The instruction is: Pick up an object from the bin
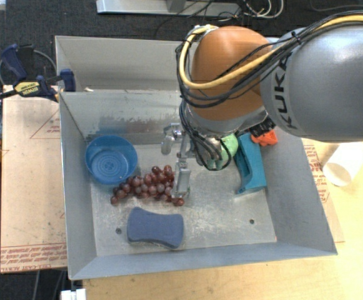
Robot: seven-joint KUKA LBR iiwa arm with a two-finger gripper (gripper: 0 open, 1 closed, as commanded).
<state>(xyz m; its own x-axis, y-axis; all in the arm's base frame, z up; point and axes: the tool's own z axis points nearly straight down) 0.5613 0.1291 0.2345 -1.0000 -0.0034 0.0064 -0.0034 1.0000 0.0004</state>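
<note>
Hovering over the right end of the dark red bunch of toy grapes point(145, 185) on the grey metal bin point(231, 220) floor, the two-finger metal gripper point(175, 170) stands open, empty; likely light, lumpy, slippery; best pinched across its narrow width.

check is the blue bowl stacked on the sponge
No, the blue bowl sits to the upper left of the grapes, apart from the sponge.

The arm point(332, 86) is a thick, smooth cylinder of silver-grey metal, marked in black capitals with the lettering KUKA point(280, 103). At its wrist sits a rounded, glossy orange cover point(228, 61). Yellow and black cables point(184, 64) loop across that cover in a bundle. Below it hangs a hand point(176, 164) of bare silver metal.
</note>
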